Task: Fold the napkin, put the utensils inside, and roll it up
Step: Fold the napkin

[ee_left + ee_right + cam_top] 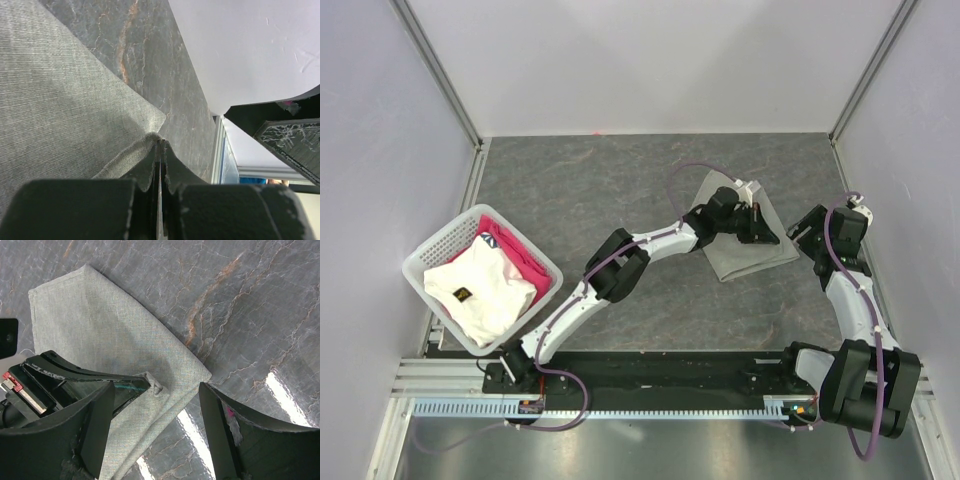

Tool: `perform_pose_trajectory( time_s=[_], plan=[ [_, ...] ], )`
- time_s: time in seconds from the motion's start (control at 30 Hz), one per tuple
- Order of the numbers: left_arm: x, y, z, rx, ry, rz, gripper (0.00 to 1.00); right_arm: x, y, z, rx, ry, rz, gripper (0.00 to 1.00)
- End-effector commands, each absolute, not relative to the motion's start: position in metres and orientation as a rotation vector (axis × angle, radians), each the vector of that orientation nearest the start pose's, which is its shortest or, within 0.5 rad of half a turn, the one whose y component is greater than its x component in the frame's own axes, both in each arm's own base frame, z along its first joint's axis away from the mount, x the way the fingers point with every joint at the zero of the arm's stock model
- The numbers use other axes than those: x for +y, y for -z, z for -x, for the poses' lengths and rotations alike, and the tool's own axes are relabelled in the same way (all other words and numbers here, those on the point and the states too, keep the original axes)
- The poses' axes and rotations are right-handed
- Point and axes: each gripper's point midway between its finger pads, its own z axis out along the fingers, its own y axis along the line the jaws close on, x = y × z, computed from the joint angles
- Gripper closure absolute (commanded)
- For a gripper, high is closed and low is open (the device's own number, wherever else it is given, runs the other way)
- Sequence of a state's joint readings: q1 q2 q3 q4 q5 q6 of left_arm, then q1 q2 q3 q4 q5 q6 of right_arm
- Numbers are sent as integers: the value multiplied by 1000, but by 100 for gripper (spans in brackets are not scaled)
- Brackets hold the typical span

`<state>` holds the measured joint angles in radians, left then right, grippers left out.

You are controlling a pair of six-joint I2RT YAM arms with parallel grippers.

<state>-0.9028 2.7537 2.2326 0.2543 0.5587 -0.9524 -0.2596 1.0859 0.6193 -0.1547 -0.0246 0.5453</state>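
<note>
The grey-green napkin [740, 245] lies folded on the dark table right of centre. It also shows in the left wrist view [60, 100] and the right wrist view [115, 340]. My left gripper [763, 228] is shut on a pinched-up bit of the napkin near its right edge; in the left wrist view [161, 145] the cloth rises into the closed jaws. My right gripper [810, 235] is open just right of the napkin, its fingers [220, 430] spread over the napkin's edge. No utensils are in view.
A white basket [420, 262] at the left holds a white cloth [480, 285] and a pink cloth [515, 245]. White walls enclose the table. The arms' base rail [650, 385] runs along the near edge.
</note>
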Motion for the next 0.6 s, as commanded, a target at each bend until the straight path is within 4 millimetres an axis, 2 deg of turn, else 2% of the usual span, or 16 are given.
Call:
perform_pose_trajectory(
  time_s=[0.0, 0.07, 0.1, 0.2, 0.23, 0.27, 0.3, 0.4, 0.43, 0.5, 0.53, 0.57],
  plan=[
    [-639, -90, -330, 2098, 1768, -435, 97, -62, -120, -323, 2019, -177, -832, 23],
    [-640, -95, -327, 2079, 1788, -447, 85, -61, -121, -324, 2021, -177, -827, 23],
    [-640, -96, -327, 2073, 1792, -452, 71, -61, -122, -324, 2018, -179, -827, 23],
    [-640, -116, -324, 2027, 1802, -490, 48, -61, -127, -327, 2007, -187, -820, 23],
    [-639, -120, -324, 2022, 1797, -497, 45, -61, -129, -327, 2003, -189, -820, 23],
    [-637, -128, -326, 1996, 1786, -517, 41, -62, -131, -328, 1998, -185, -817, 23],
    [-635, -148, -325, 1958, 1787, -530, 33, -62, -134, -329, 1993, -183, -811, 23],
    [-625, -165, -330, 1928, 1754, -542, 28, -65, -140, -334, 1991, -169, -779, 23],
    [-617, -184, -330, 1906, 1751, -543, 27, -65, -137, -337, 2006, -164, -774, 23],
    [-601, -201, -342, 1878, 1715, -521, 26, -65, -140, -346, 2022, -170, -725, 22],
    [-588, -213, -342, 1876, 1698, -511, 26, -63, -128, -351, 2069, -183, -720, 22],
    [-574, -221, -354, 1859, 1653, -495, 26, -61, -122, -356, 2099, -196, -705, 22]
  ],
)
